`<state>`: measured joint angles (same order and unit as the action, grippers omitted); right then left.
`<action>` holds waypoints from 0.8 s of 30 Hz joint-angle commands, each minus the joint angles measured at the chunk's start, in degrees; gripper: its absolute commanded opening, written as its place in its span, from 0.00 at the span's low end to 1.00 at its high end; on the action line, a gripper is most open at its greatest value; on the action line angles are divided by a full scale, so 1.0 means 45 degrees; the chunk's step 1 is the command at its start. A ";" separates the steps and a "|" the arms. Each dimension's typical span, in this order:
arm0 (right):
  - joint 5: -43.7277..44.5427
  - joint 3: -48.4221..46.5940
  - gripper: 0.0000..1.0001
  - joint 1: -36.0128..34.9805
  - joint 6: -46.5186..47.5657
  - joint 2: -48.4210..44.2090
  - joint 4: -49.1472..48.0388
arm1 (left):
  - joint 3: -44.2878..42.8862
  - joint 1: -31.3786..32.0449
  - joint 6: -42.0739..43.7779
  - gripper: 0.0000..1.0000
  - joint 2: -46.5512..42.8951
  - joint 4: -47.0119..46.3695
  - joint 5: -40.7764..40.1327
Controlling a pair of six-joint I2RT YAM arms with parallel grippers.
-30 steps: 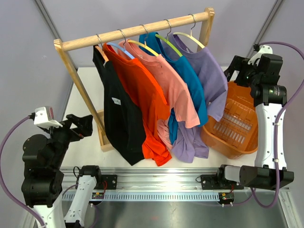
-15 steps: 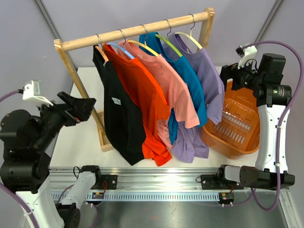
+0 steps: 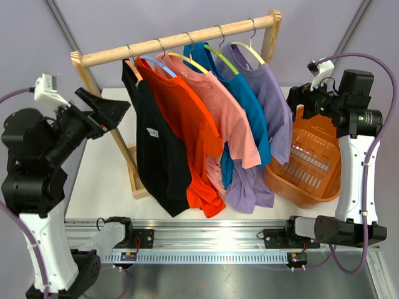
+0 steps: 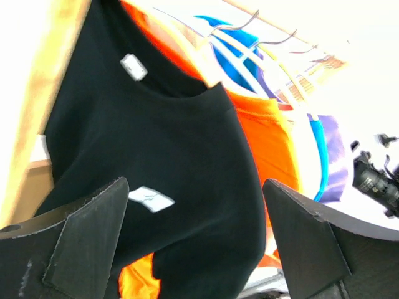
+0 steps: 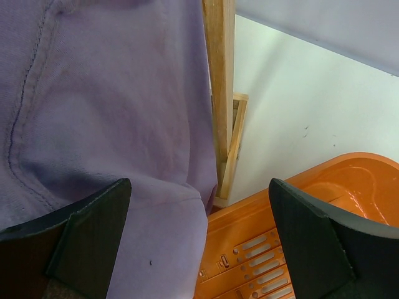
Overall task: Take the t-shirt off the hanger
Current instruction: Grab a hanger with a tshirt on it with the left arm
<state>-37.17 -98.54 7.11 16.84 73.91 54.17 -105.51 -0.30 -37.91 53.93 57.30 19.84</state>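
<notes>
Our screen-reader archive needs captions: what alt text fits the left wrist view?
A black t-shirt hangs from a wooden rack and fills the view, with an orange shirt and a purple shirt behind it. Two dark jaws, open and empty, frame the bottom corners.

A robot lab: plain grey walls [image 3: 156, 15], a white tabletop [image 3: 103, 180], two robot arms [image 3: 350, 174] on a metal rail [image 3: 212, 227].
</notes>
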 commanded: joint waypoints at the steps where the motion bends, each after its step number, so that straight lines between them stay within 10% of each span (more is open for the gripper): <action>1: -0.0100 -0.0640 0.99 -0.0077 -0.0129 0.0040 -0.0222 | -0.0594 0.1252 -0.0365 0.92 0.1079 -0.1307 -0.0361; 6: -0.0100 -0.0563 0.99 -0.0058 -0.0188 -0.0037 -0.0339 | -0.1533 0.4495 -0.0111 0.93 0.2447 -0.1345 -0.4014; 24: -0.0354 0.0101 0.99 -0.0058 -0.0500 -0.0506 -0.1022 | -0.1377 0.4538 -0.0638 0.72 0.4557 -0.3416 -0.4935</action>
<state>-37.26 -98.26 7.11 15.42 73.45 52.42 -110.50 19.92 -40.14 74.08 47.42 -1.34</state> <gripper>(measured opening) 0.993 0.737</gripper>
